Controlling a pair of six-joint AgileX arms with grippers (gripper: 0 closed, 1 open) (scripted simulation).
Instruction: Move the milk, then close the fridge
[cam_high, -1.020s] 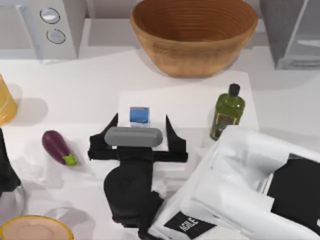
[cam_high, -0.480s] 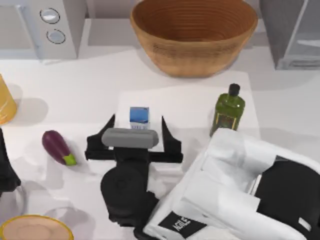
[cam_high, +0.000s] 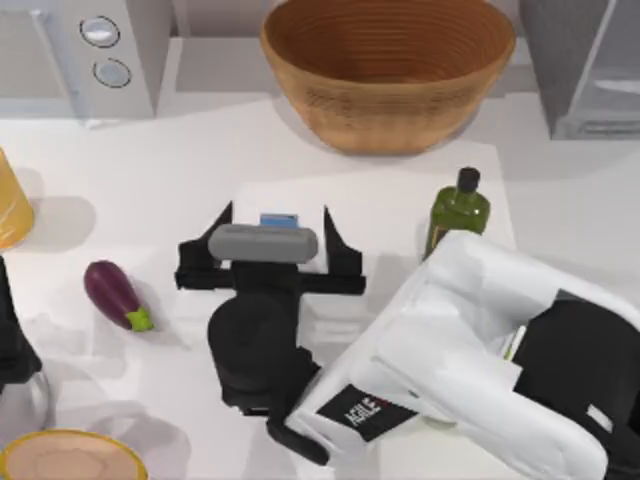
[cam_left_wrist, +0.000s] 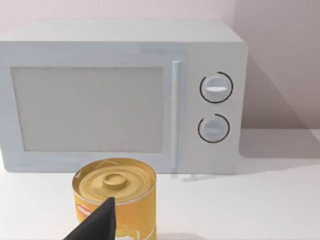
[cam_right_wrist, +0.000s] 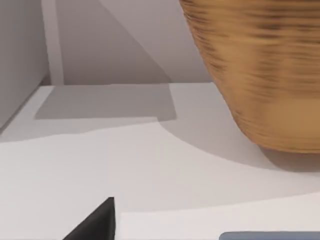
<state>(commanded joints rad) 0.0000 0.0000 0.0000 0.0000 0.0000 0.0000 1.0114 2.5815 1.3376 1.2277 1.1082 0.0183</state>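
The milk (cam_high: 279, 219) stands on a white mat, only its blue top edge peeking out from under my right wrist. My right gripper (cam_high: 277, 226) is open, one black finger on each side of the carton and apart from it. In the right wrist view the milk's (cam_right_wrist: 270, 235) blue top sits at the frame's edge beside one fingertip (cam_right_wrist: 97, 222). The fridge (cam_high: 585, 65) stands at the back right, its pale interior showing. My left arm (cam_high: 12, 340) is parked at the left edge.
A large wicker bowl (cam_high: 388, 70) stands behind the milk. A dark green oil bottle (cam_high: 455, 215) is right of it, close to my right arm. An eggplant (cam_high: 115, 293), a yellow can (cam_left_wrist: 116, 197) and a microwave (cam_high: 90, 50) are on the left.
My right gripper has moved toward the back of the table, so its fingers now flank the milk and the wrist covers most of the carton. The left arm has not moved.
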